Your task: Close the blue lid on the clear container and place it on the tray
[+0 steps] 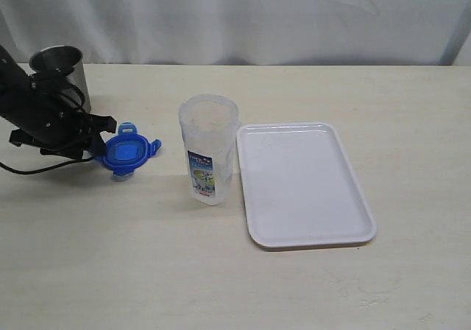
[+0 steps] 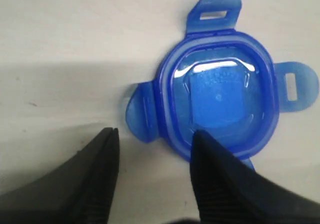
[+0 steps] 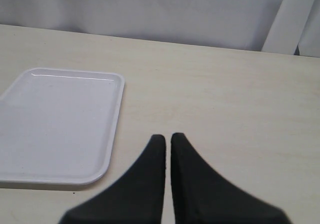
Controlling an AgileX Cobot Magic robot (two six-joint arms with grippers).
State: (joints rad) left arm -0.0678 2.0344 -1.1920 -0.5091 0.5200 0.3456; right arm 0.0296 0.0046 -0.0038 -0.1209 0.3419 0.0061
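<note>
The black left arm (image 1: 37, 113) slants in low; the left gripper (image 2: 155, 133) is half-parted, clamping nothing, its tips at a flap of the flat-lying bright blue plastic lid (image 1: 126, 152). Next stands the tall clear plastic container (image 1: 209, 149) with its label unreadable, then the flat white tray (image 1: 305, 186), and beside it the right gripper (image 3: 167, 136), closed and empty.

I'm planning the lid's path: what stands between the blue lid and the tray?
The exterior view shows the clear container standing upright and lidless between the blue lid and the tray.

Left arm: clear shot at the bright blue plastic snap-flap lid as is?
Likely yes: the left gripper hovers open at the edge of the bright blue plastic lid; nothing stands between them.
</note>
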